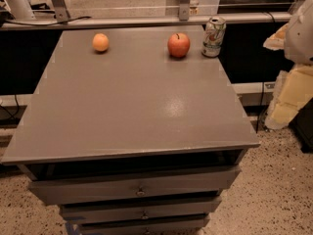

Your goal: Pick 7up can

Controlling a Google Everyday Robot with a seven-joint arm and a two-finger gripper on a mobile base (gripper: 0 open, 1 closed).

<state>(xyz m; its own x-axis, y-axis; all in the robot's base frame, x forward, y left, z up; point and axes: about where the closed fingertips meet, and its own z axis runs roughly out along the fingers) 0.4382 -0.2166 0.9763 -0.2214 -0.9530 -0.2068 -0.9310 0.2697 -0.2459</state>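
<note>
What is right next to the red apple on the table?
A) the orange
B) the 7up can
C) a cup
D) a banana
B: the 7up can stands upright just to the right of the apple, while the orange sits far off to the left. The end effector is at the view's right edge, apart from the can.

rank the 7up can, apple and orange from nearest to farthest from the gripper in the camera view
The gripper hangs off the right side of the table.
1. 7up can: back right corner.
2. apple: just left of the can.
3. orange: back left.
</note>
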